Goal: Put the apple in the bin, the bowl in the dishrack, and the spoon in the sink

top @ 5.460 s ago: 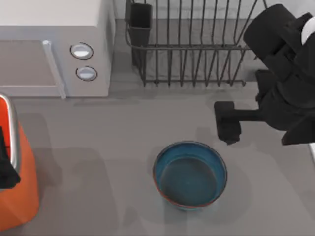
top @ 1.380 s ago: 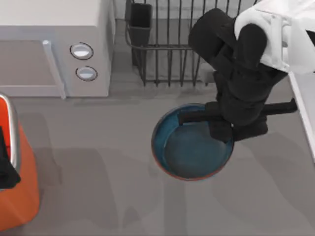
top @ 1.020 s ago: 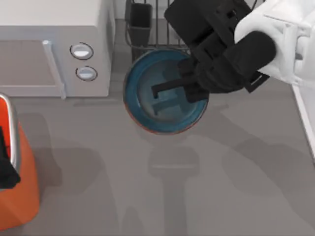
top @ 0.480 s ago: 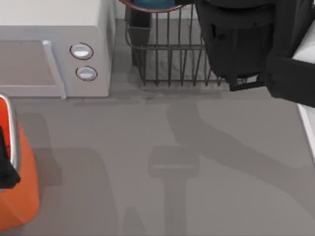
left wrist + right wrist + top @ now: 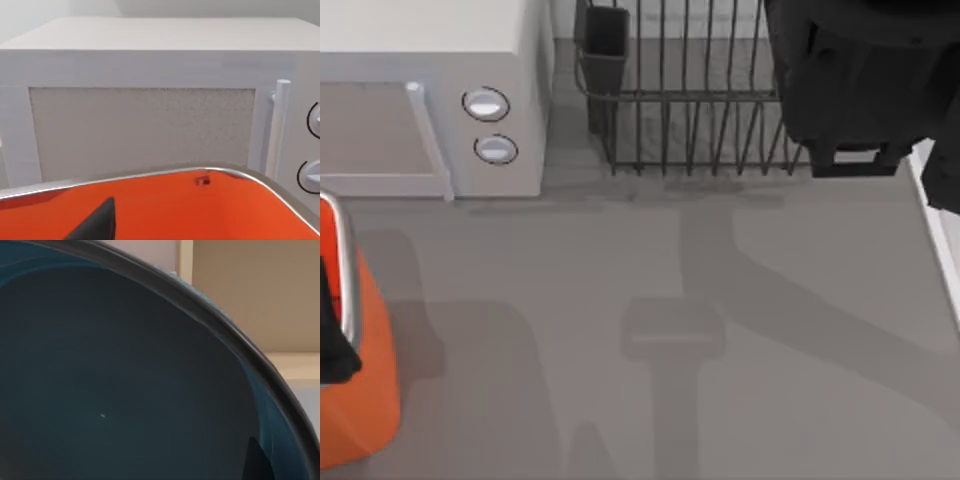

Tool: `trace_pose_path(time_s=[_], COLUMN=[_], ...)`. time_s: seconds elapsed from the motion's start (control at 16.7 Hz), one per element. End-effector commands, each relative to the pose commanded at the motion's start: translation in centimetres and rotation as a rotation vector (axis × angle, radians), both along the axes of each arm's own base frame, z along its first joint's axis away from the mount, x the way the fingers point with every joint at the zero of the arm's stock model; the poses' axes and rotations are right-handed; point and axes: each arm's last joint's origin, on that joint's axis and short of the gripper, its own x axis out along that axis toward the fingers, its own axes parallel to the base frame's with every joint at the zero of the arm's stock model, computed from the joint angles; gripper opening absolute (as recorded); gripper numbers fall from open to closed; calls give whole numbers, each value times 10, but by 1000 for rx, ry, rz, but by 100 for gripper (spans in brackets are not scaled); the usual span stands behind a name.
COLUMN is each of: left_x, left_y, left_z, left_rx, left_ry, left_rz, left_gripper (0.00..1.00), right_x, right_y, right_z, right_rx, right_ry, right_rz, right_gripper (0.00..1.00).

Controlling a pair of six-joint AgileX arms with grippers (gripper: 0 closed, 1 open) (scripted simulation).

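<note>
Bowl (image 5: 125,390) gone from grey table (image 5: 620,300) | right claw grip — holding the bowl

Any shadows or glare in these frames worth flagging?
Top view: soft arm shadows fall across the grey table, one long band running below the dishrack. Left wrist view: bright streak of reflection along the bin rim, in front of the microwave. Right wrist view: the bowl interior is dark.

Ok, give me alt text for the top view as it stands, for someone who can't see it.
The right arm, dark and bulky, hangs over the right end of the wire dishrack at the back of the grey table. A white microwave stands at back left and the orange bin at the left edge.
</note>
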Motion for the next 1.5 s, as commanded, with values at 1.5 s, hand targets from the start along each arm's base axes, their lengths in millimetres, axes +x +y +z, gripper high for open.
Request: trace_pose_path(time_s=[1.5], left_x=[0], left_y=[0], left_z=[0], left_rx=[0], left_ry=[0], left_rz=[0], left_gripper=[100], right_x=[198], right_y=[-2], right_z=[-200], right_rx=[0], right_ry=[-1], right_rz=[4], right_gripper=[30])
